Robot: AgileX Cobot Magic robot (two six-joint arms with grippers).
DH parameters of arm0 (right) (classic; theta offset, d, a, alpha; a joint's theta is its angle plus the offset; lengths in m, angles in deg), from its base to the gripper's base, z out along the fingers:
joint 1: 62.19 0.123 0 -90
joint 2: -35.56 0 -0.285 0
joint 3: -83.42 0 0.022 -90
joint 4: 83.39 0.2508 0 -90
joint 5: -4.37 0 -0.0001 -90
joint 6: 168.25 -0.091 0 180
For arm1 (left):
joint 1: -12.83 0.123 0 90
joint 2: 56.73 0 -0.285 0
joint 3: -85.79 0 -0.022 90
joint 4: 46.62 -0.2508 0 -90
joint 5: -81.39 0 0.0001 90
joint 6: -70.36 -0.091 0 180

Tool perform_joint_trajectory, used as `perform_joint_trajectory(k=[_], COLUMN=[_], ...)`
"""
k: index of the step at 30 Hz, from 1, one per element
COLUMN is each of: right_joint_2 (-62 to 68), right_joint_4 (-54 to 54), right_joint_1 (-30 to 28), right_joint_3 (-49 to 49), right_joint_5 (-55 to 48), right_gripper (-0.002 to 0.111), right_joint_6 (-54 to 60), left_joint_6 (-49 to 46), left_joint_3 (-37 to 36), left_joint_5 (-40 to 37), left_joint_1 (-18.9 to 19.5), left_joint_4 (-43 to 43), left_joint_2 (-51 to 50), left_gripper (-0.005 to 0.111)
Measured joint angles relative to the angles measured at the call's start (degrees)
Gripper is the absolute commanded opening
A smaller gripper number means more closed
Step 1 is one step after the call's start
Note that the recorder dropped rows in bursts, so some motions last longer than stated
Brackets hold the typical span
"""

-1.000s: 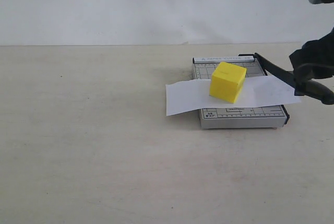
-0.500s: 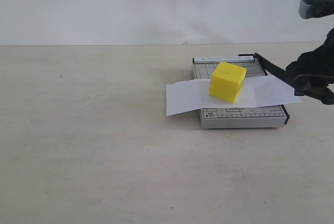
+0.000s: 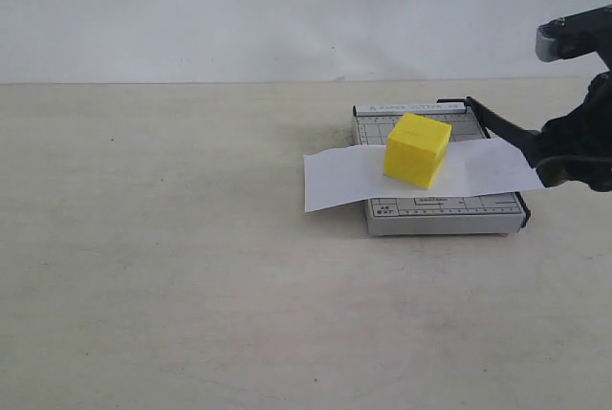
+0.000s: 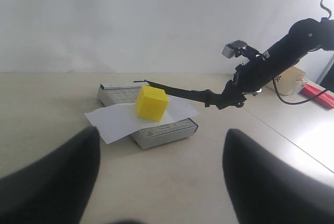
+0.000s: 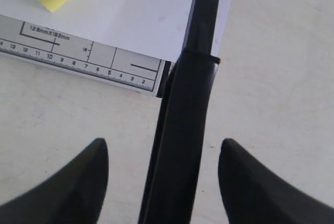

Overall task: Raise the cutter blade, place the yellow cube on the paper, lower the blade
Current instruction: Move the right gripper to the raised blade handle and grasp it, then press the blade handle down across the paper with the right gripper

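The yellow cube (image 3: pixel 418 149) sits on the white paper (image 3: pixel 335 181), which lies across the grey trimmer base (image 3: pixel 445 211). The cutter blade (image 3: pixel 502 128) slants a little above the base's right edge, its handle end inside my right gripper (image 3: pixel 577 160). In the right wrist view the black handle (image 5: pixel 182 130) runs between the two fingers of that gripper (image 5: pixel 163 143), which is open, with a gap on each side. The left wrist view shows my left gripper (image 4: pixel 162 182) open and empty, well back from the cube (image 4: pixel 152 103) and base (image 4: pixel 164 130).
The trimmer stands on a bare beige table (image 3: pixel 191 267) with a white wall behind. A small carton (image 4: pixel 292 78) and a red object (image 4: pixel 315 92) lie beyond the right arm (image 4: pixel 276 59) in the left wrist view.
The right arm has come down over the second, but the blade handle has not. Cube, paper and base have not moved.
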Motion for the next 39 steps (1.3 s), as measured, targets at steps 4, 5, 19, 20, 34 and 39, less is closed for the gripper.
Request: perform_joint_trajectory(k=[4,5,19,20,34,39], right_joint_2=[0.15,0.15,0.15,0.15,-0.19,-0.19], right_joint_4=[-0.38,0.0,0.0,0.0,1.39,1.82], right_joint_1=[0.0,-0.11,-0.11,-0.11,-0.11,-0.11], right_joint_3=[0.0,0.0,0.35,0.68,9.8,12.25], right_joint_5=[-0.22,-0.32,-0.09,0.35,10.4,13.49], right_gripper=[-0.001,0.001,0.001,0.001,0.001,0.001], right_joint_6=[0.0,-0.63,-1.17,-1.17,-1.17,-1.17], left_joint_6=[0.0,0.0,0.0,0.0,0.0,0.0], left_joint_3=[0.0,0.0,0.0,0.0,0.0,0.0], left_joint_5=[0.0,0.0,0.0,0.0,0.0,0.0], left_joint_1=[0.0,0.0,0.0,0.0,0.0,0.0], left_joint_4=[0.0,0.0,0.0,0.0,0.0,0.0], left_joint_2=[0.0,0.0,0.0,0.0,0.0,0.0], left_gripper=[0.063,0.063,0.063,0.063,0.063,0.063])
